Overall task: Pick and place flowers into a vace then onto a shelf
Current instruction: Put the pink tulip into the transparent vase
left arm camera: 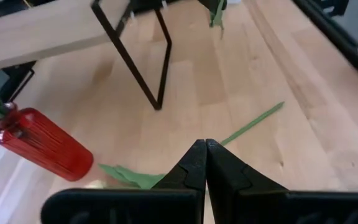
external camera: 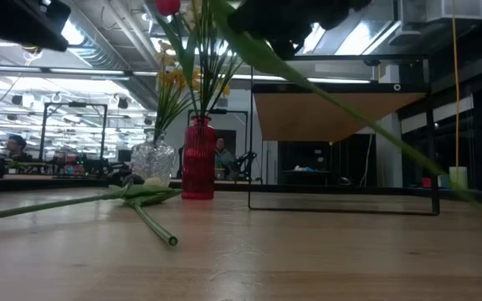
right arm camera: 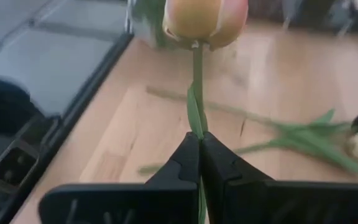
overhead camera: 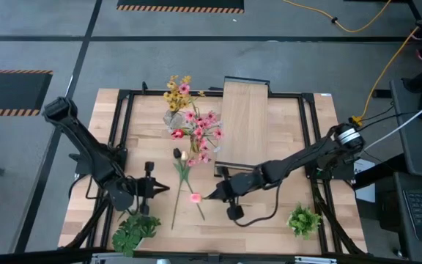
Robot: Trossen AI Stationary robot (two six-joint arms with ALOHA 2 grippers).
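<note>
The pink tulip (right arm camera: 205,22) hung light and whippy, pinched by its thin stem just under the bloom in my right gripper (right arm camera: 200,146), lifted over the table's front middle. Other flowers (overhead camera: 196,125) filled the red vase (left arm camera: 42,142); the clear vase (external camera: 153,161) beside it held yellow ones. My left gripper (left arm camera: 205,148) waited clamped empty

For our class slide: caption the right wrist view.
Right gripper shut on a tulip stem above the wooden table.

Both hands clamped: left hand (overhead camera: 165,189), right hand (overhead camera: 209,196).
</note>
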